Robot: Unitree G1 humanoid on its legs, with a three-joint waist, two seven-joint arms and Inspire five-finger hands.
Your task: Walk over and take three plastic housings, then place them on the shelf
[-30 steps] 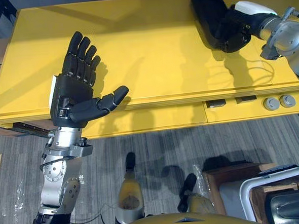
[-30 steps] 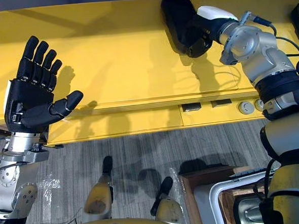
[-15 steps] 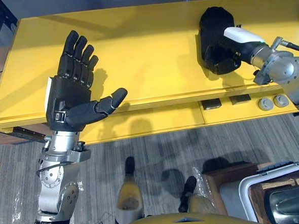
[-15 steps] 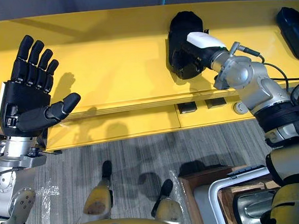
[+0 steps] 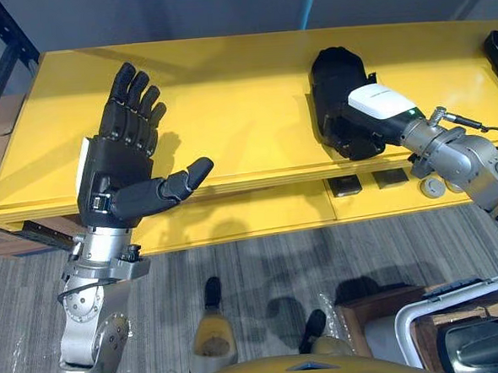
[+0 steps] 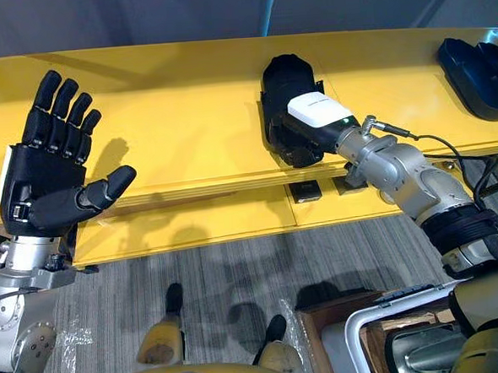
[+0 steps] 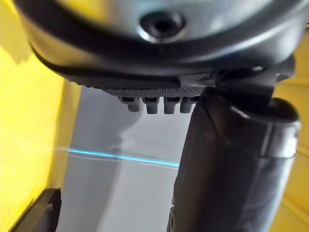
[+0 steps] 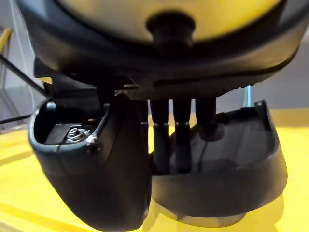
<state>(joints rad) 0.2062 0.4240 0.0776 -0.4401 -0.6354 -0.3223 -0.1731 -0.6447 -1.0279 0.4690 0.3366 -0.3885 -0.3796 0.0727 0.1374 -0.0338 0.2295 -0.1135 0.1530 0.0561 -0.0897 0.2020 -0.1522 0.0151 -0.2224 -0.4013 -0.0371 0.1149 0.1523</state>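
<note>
A black plastic housing (image 5: pixel 331 78) lies on the yellow surface (image 5: pixel 226 95) right of centre, near the front edge. My right hand (image 6: pixel 314 115) comes in from the right and is shut on it. In the right wrist view its fingers (image 8: pixel 176 140) reach inside the housing (image 8: pixel 236 164) and its thumb (image 8: pixel 113 188) presses the outer wall. A second black housing (image 6: pixel 477 67) rests at the far right of the surface. My left hand (image 5: pixel 121 165) hovers open over the left front edge, palm inward, holding nothing; its thumb (image 7: pixel 231 164) looms close in the left wrist view.
A dark rack post (image 5: pixel 4 49) stands at the far left. Small plates and round knobs (image 5: pixel 432 186) sit on the yellow front panel. A white-rimmed bin (image 5: pixel 459 309) beside a wooden box stands on the grey floor at lower right.
My right hand has brought the housing toward the front edge, where it now lies flat. The camera view has shifted. My left hand stays open.
</note>
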